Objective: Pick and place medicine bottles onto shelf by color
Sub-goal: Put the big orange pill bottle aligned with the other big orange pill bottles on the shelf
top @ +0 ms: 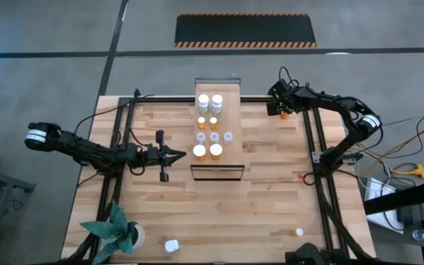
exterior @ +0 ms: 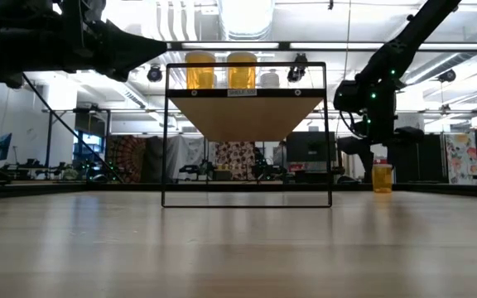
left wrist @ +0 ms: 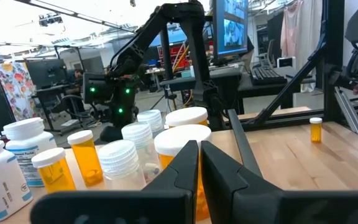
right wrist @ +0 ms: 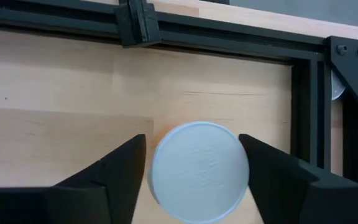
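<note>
Left gripper point(top: 177, 154) is waiting with its two dark fingers pressed together and holding nothing, hovering over the wide butcher-block tabletop point(top: 263, 199) just to the left of the long pale-wood shelf with thin dark metal end frames point(top: 230, 94). On that shelf, white-capped cylindrical medicine bottles are standing upright in two rows: two white-bodied bottles point(top: 210, 101) at the far end, small orange ones point(top: 207, 121) and small clear-greyish ones point(top: 221, 138) in the middle, and two larger orange bottles point(top: 207, 152) at the near end. Further right, the right gripper point(top: 284, 107) is working at the far right part of the table, beside the dark frame rail point(top: 309, 140), and it is pointing down at a slant. Its fingers are standing apart on either side of an orange medicine bottle with a round white cap point(right wrist: 199, 171), with a small gap showing at each side, so no grip is made yet. This bottle is standing upright on the tabletop, its long axis vertical and only roughly in line with the gripper's approach, and it is lying directly beneath the gripper, centred between the fingers. The right arm is plainly the nearer one, so the coming move appears to call only for the fingers to close on the bottle. Two more bottles, one white point(top: 171, 245) lying down and one small orange point(top: 299, 232) standing upright, are near the front edge, well apart from both grippers.
</note>
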